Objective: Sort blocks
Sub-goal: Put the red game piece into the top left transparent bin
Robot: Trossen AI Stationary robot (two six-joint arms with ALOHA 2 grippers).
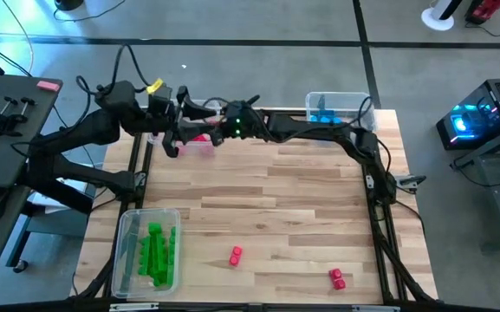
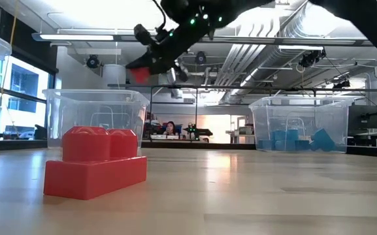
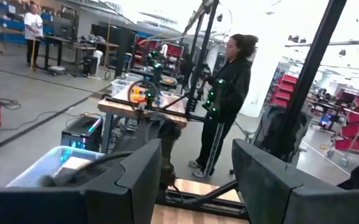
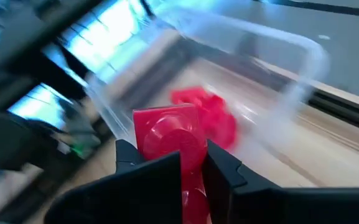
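My right gripper (image 4: 193, 168) reaches across the table's far side and is shut on a red block (image 4: 173, 140), up over a clear bin (image 4: 260, 43) at the far left. More red blocks (image 4: 213, 115) lie in that bin. The low view shows the held block (image 2: 141, 73) high above the bin (image 2: 97, 108). My left gripper (image 3: 198, 180) hangs raised and level beside the same bin (image 1: 199, 144), open, with nothing between its fingers. Two red blocks (image 1: 236, 254) (image 1: 337, 278) lie on the table near its front edge; one of them is close to the low camera (image 2: 97, 171). My right gripper pinches the red block's near end (image 4: 193, 182) between its two fingers. The rest of the block, with its round stud, sticks out beyond the fingertips. The fingers come from the table's right side, slanting down. The block is lifted clear, over the bin's opening.
A clear bin of blue blocks (image 1: 336, 108) stands at the far right, and a clear bin of green blocks (image 1: 150, 251) at the near left. The two arms are close together at the far left. A person (image 3: 226, 106) stands beyond the table.
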